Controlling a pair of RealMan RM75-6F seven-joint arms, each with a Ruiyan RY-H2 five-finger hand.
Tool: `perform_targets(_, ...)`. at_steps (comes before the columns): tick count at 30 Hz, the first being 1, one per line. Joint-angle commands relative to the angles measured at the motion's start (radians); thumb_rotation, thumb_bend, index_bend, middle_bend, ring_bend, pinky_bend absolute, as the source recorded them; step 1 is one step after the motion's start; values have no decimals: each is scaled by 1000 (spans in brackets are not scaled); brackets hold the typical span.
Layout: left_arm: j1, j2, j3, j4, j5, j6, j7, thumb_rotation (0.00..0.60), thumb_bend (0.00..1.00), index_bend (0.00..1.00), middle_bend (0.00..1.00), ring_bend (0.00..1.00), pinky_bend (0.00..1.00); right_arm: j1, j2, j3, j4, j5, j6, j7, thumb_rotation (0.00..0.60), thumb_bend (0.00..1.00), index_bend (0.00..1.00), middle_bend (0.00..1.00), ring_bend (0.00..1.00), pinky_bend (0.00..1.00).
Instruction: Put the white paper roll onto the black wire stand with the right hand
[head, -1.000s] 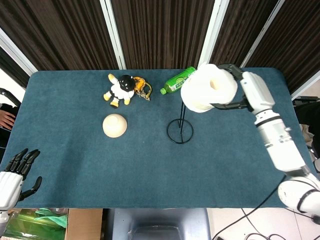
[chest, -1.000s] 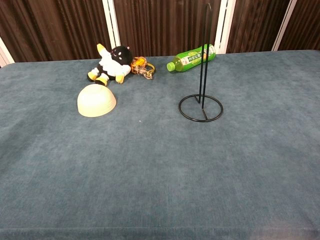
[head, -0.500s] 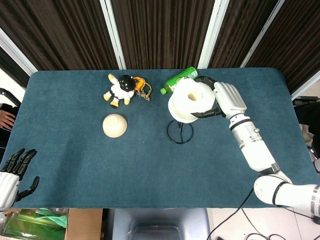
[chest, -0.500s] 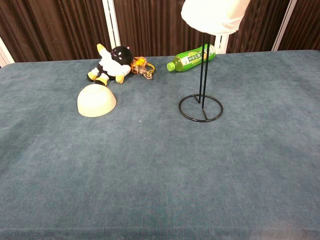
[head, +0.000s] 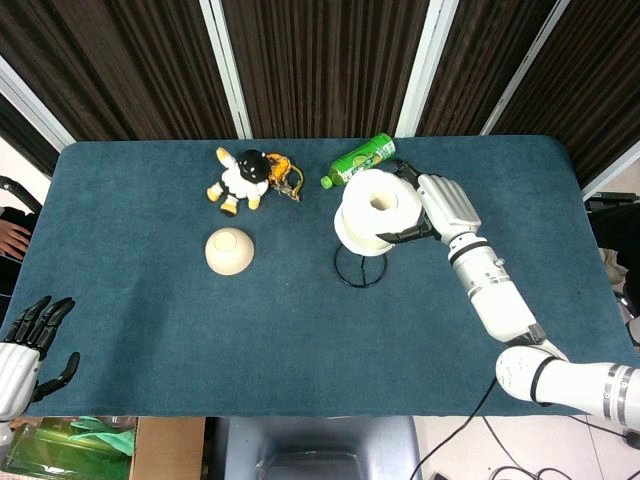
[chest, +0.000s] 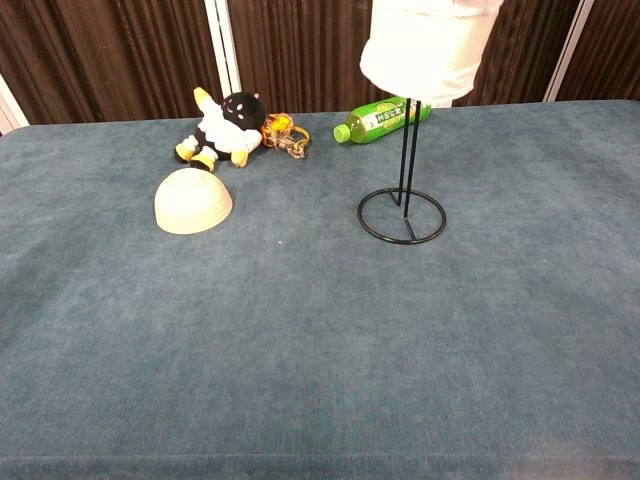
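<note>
Above the far right of the blue counter (head: 150, 300), the right robot hand (head: 440, 205) grips the white paper roll (head: 377, 210) by its side, threaded partway down the black wire stand (chest: 404, 190). It looks light and soft, best held gently around its outer wall.

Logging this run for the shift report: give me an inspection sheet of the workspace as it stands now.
Surface: blue cloth table.
Job's things: white paper roll threaded on the black wire stand, high on its rod, not down at the base ring.
Clutter: upturned cream bowl, plush toy, green bottle lying down.
Hands: right robot hand holds the roll; left robot hand over the table's near corner, holding nothing.
Cables: nothing seen on the table.
Surroundings: dark curtains.
</note>
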Motion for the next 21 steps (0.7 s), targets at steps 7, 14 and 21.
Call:
perform_targets(7, 0, 4, 1, -6, 0, -1, -2, 600, 456, 0, 87, 18, 135, -30, 68, -21, -17, -6, -42, 18, 600, 176, 0, 0, 0, 0)
perform_targets(14, 8, 3, 1, -7, 11, 22, 8, 600, 456, 0, 88, 18, 135, -205, 151, -104, -169, -294, 106, 20, 600, 173, 0, 0, 0, 0)
perform_targets(21, 18, -1, -3, -5, 15, 47, 15, 600, 455, 0, 88, 18, 134, -554, 70, -378, -154, -726, 466, -79, 600, 172, 0, 0, 0, 0)
